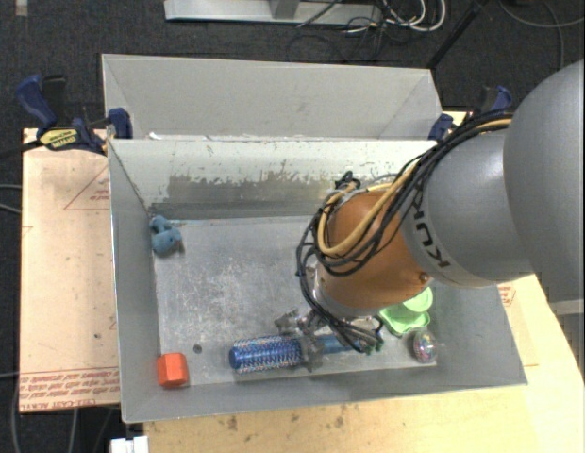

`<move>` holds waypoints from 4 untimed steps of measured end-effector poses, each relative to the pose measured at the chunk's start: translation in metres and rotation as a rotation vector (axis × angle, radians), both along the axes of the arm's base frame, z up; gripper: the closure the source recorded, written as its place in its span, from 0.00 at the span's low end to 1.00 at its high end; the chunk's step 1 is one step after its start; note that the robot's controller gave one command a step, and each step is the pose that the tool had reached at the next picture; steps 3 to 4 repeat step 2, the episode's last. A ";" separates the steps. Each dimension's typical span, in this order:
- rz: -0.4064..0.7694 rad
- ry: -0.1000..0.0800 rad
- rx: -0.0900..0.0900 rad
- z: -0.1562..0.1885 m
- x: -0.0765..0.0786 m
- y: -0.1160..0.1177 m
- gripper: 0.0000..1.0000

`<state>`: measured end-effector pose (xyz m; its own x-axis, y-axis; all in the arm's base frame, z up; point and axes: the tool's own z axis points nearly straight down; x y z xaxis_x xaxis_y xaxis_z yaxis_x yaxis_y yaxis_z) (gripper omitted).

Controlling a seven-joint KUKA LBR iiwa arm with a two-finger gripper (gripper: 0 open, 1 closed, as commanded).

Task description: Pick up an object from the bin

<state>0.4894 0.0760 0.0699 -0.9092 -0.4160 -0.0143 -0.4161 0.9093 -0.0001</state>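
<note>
My gripper (316,328) is low in the bin near the front wall, mostly hidden under the arm's orange cover. Just below it lies a blue hairbrush (267,354) with a bristled head; its handle runs to the right, under the gripper. The gripper sits right over the handle end, and I cannot see whether it touches the brush. A green translucent thing (409,313) pokes out from under the cover to the right. A small clear ball (424,348) lies just in front of the green thing.
An orange block (173,369) sits in the front left corner. A small blue figure (164,237) lies by the left wall near the back. The arm and its cables cover the bin's right half.
</note>
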 end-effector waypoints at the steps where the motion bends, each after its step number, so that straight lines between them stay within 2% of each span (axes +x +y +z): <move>1: -0.002 0.008 -0.004 0.062 0.001 0.001 1.00; 2: -0.004 0.010 -0.004 0.083 0.002 0.002 1.00; 4: -0.004 0.010 -0.004 0.083 0.002 0.002 1.00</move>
